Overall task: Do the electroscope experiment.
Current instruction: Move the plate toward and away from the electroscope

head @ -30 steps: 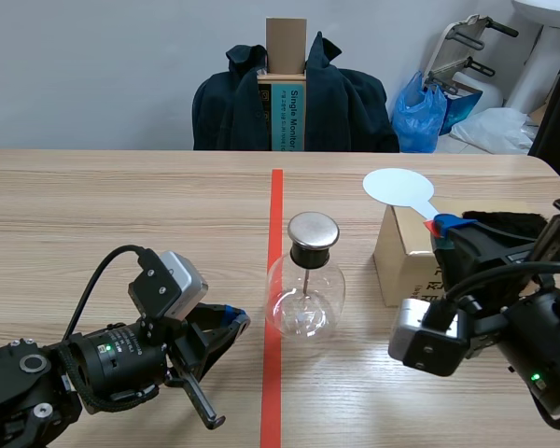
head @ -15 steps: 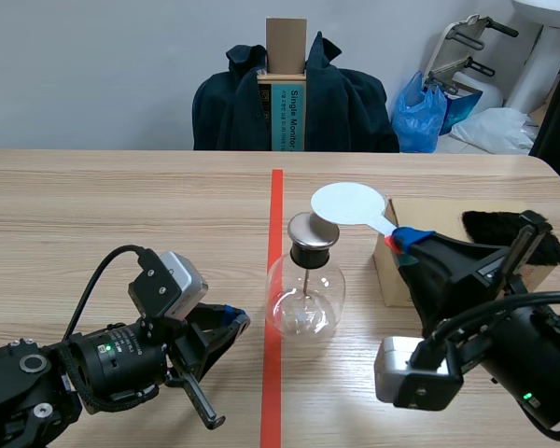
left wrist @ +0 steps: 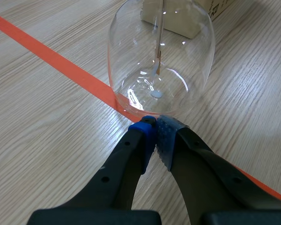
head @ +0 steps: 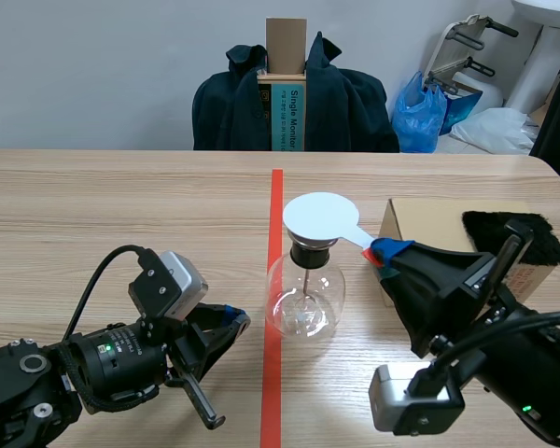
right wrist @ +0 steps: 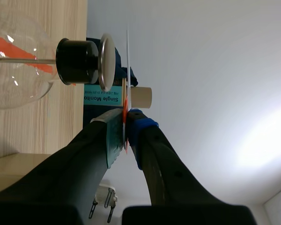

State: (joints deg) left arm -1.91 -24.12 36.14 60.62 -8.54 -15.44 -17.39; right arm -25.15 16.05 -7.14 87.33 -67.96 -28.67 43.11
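Flask (head: 304,303) upright on table (head: 93,215), base at the edge of the tape (head: 276,196), on its right side. Clear round glass belly, thin rod (left wrist: 158,47) hanging down inside. Black stopper (right wrist: 77,61) in the neck, metal cap (right wrist: 107,62) on top.

White disc (head: 320,219) held level and close over that cap, hiding it in the scene view. Thin gap between disc and cap in the right wrist view.

Right gripper (head: 383,250) pinching the red end of the disc's handle between both pads, arm coming in low from the right.

Left gripper (head: 229,320) low over the table, left of the tape. Pads pressed together with nothing between them. Tips just beside the flask's base, close to the glass but apart from it.

Box (head: 429,219) on the table right of the flask, partly behind the right arm. Black fur (head: 532,233) lying on its far right end. Chair draped with a dark coat (head: 345,103) beyond the table's far edge.
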